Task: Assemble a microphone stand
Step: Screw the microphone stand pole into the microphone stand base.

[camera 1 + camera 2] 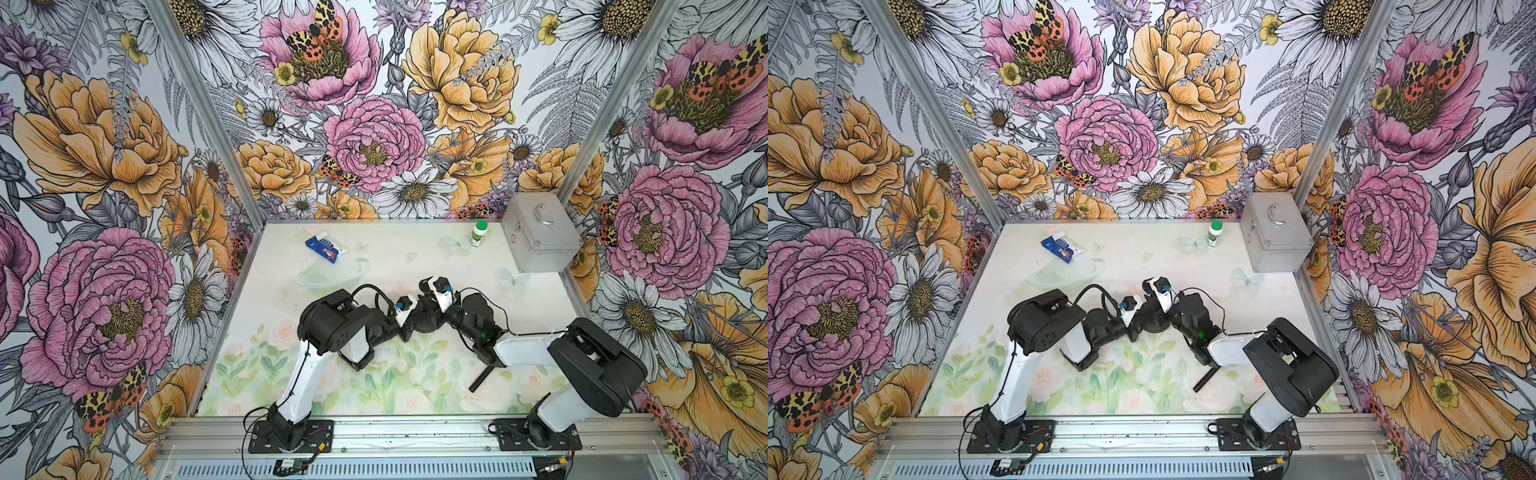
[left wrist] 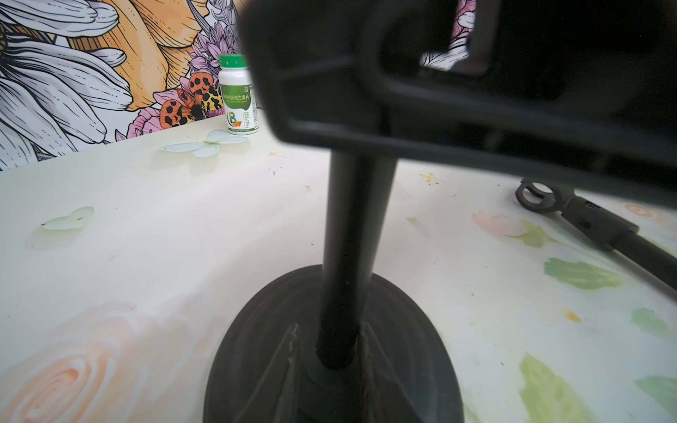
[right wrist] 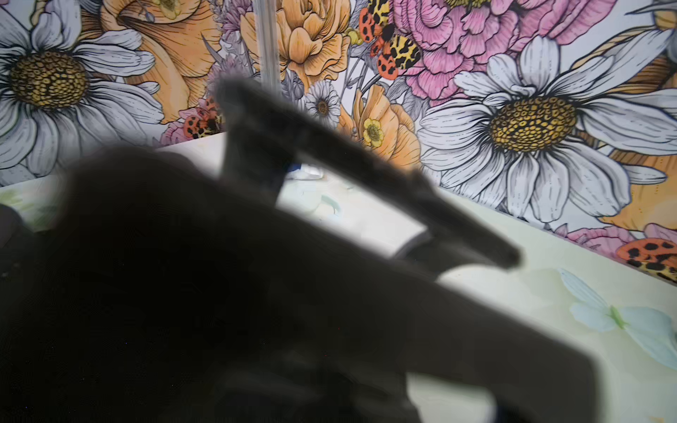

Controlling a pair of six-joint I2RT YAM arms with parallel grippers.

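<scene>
Packet: far left. Left gripper: part open at the upright pole, which stands in the round base at table centre. Right gripper: just beside the left one; jaw state cannot be told. Rod: lying flat, near right. Bottle, box: far right.

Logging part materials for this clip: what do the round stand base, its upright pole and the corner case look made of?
Round base: dark matte, pale scuff streaks, possibly cast metal. Upright pole: smooth black tube, soft sheen, likely painted metal. Case: silver-grey panels, shiny handle, looks aluminium.
</scene>
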